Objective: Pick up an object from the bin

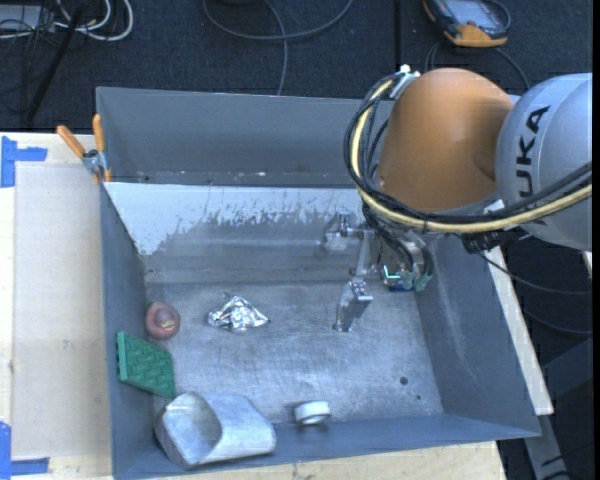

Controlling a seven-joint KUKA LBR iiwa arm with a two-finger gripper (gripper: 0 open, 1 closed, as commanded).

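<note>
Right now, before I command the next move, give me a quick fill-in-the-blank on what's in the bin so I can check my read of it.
1. The flat textured pad by the left wall of the bin is ____ in colour.
2. Nearest the gripper, to its left in the view, lies a crumpled scrap of silver ____.
3. In the view, the small pink round thing sits just ____ the pad.

Missing words: green; foil; above.
</note>
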